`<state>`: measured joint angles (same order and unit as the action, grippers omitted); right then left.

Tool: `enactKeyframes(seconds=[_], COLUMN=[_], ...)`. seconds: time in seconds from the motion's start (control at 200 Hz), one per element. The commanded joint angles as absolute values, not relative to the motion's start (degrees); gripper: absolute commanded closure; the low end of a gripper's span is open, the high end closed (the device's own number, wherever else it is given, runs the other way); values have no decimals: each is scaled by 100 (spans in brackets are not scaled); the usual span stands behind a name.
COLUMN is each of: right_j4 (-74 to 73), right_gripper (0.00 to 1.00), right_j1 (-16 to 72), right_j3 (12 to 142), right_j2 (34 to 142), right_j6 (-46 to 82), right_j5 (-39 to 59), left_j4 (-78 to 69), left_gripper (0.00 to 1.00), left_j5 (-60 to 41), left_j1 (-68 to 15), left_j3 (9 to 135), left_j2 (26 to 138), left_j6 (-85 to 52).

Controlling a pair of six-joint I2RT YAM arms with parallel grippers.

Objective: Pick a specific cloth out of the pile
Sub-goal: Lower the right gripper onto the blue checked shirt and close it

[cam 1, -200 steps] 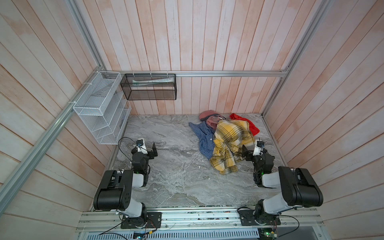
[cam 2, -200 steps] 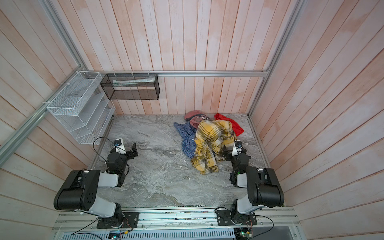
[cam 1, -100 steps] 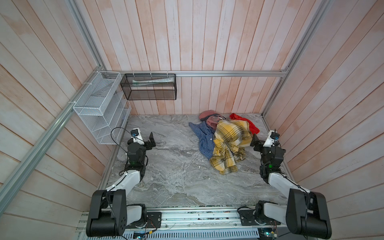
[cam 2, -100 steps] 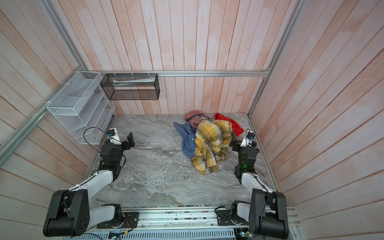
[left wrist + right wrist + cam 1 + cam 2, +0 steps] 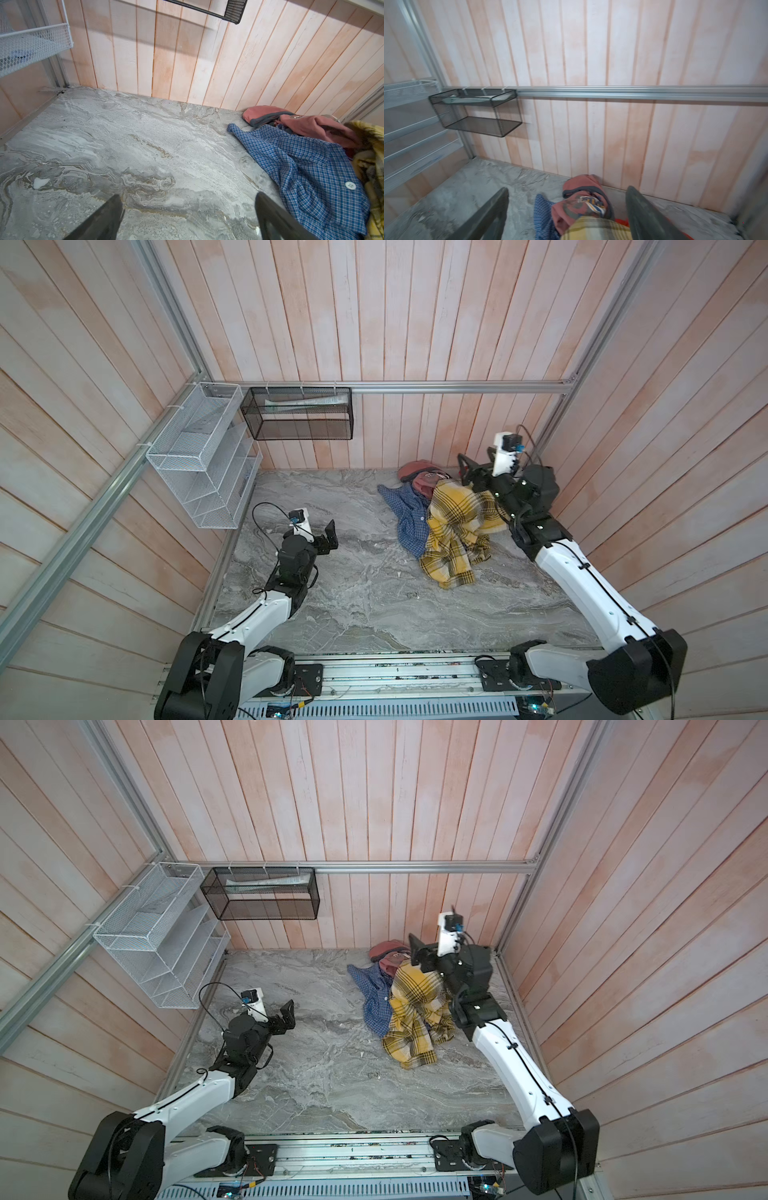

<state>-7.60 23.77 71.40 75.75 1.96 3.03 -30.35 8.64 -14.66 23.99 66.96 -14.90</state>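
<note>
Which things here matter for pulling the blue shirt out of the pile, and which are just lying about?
Part of the job:
- blue shirt, partly under the pile
- right gripper, open above the pile
- left gripper, open, off to the side

Just lying about:
- white rack
- black basket, both on the walls

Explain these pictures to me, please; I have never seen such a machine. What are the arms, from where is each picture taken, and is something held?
Two robot arms stand at a marble table. Two pictures look down from above; the other two come from a camera on each arm's wrist. The left gripper and the right gripper, each with two fingers, are open and hold nothing. At the far right lies a pile: a blue checked shirt, a yellow plaid cloth, a pink garment.
</note>
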Motion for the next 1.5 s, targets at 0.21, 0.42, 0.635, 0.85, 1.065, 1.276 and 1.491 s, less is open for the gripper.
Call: enactKeyframes(seconds=[0.21,0.42,0.635,0.85,1.065,1.276,1.491], right_j4=[2384,3010,3184,3104,3006,3043,2729], right_gripper=[16,20,20,17,17,17,24], right_j1=[4084,4320,4333,4268,4122,4010,3885], right_j3=[8911,9410,9593,9561,9564,9483,9190], right_j2=[9650,10723,11362,11724,11878,11974,12070], right_j6=[-723,-422,-621,-656,-585,-614,-621], right_j5=[-1453,-1554,-2704,-2914,-2881,-2964,-2736], left_j4=[-2836,-2758,-2622,-2521,-2427,-2421,-2391], left_gripper=[0,0,0,0,0,0,0], left_j5=[1802,1849,1872,1885,1890,1883,1876], left_j1=[-1475,-1470,-1471,-1471,-1467,-1475,-1476], left_j3=[2001,1817,1733,1698,1700,1652,1668], left_j2=[6030,5803,5609,5533,5443,5438,5451], left_j6=[-1921,-2233,-2303,-2312,-2275,-2321,-2386])
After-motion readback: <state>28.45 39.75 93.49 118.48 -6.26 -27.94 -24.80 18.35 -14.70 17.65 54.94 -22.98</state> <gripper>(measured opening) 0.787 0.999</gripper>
